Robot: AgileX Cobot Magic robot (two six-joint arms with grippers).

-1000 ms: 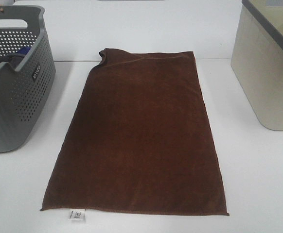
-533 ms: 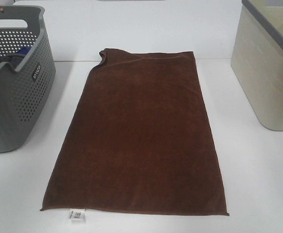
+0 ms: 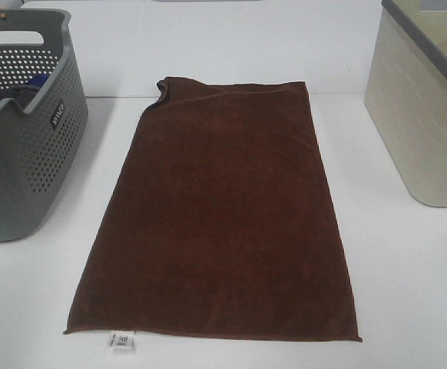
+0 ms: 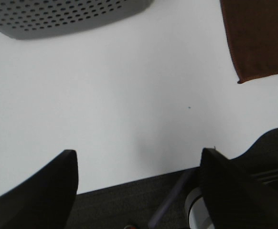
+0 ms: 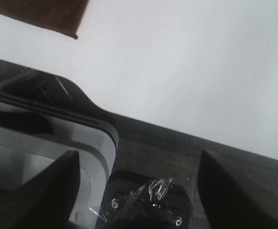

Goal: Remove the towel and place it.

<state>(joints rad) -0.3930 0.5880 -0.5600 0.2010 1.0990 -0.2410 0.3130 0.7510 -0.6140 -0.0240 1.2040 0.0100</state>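
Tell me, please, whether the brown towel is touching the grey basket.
Apart. The exterior high view shows bare white table between the towel and the grey basket.

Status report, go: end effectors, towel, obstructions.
Left end effector open, empty. Right end effector open, empty. Towel flat on table, between grey basket and beige bin. Nothing on towel.

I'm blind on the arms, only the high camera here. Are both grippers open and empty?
Observer: Yes. The left gripper stands open, holding nothing.
Operator: And the right?
Observer: The right gripper is open and empty too, hanging past the table's edge.
Operator: How close is the left one to the towel?
Observer: Apart. Only a corner of the towel shows in its wrist view, with the grey basket also in sight.
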